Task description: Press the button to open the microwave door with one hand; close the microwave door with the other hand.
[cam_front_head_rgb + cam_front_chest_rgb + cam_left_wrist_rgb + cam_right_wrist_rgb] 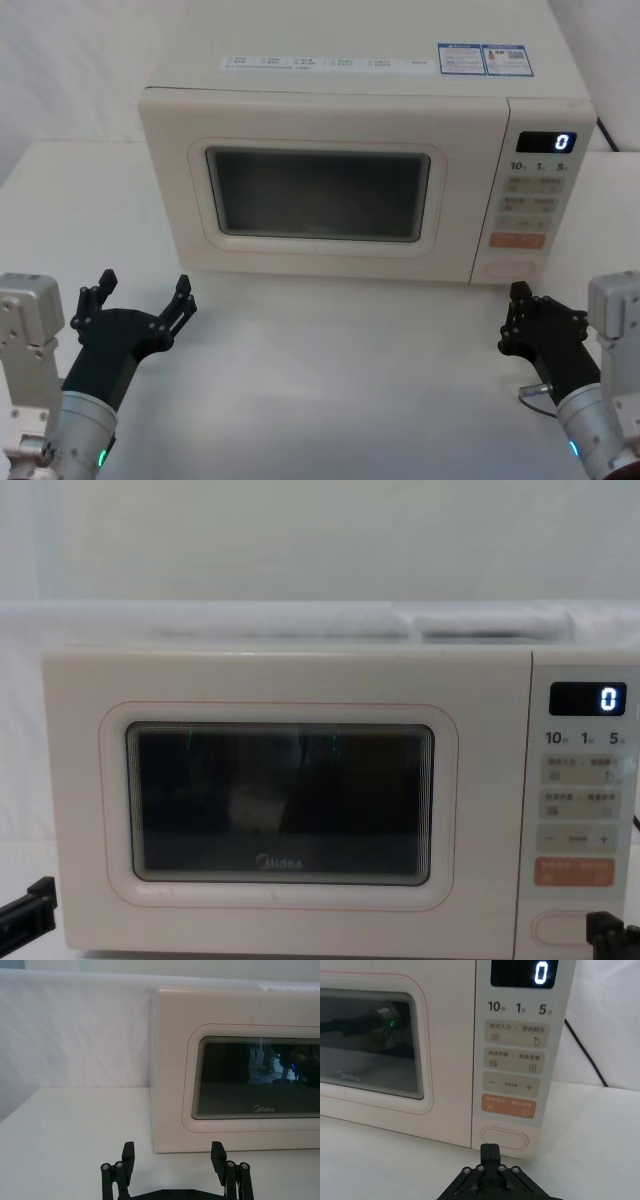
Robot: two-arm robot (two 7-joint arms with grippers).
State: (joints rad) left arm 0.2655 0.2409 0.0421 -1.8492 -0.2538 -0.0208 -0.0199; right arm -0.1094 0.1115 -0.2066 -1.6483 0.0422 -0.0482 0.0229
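The cream microwave door (318,192) with its dark window sits flush and closed; it also shows in the chest view (280,800). The wide cream button (510,270) is at the bottom of the control panel. My right gripper (518,294) hovers just in front of and slightly below it, fingers shut and empty. In the right wrist view the closed tip (490,1152) points at the button (504,1138), a small gap away. My left gripper (143,291) stands open over the table in front of the door's left lower corner, apart from it, and also shows in the left wrist view (173,1159).
The control panel (535,195) carries a display reading 0, small beige keys and an orange key (517,240) above the button. A black power cord (585,1055) runs down behind the microwave's right side. White table (330,380) stretches in front, with a white backdrop behind.
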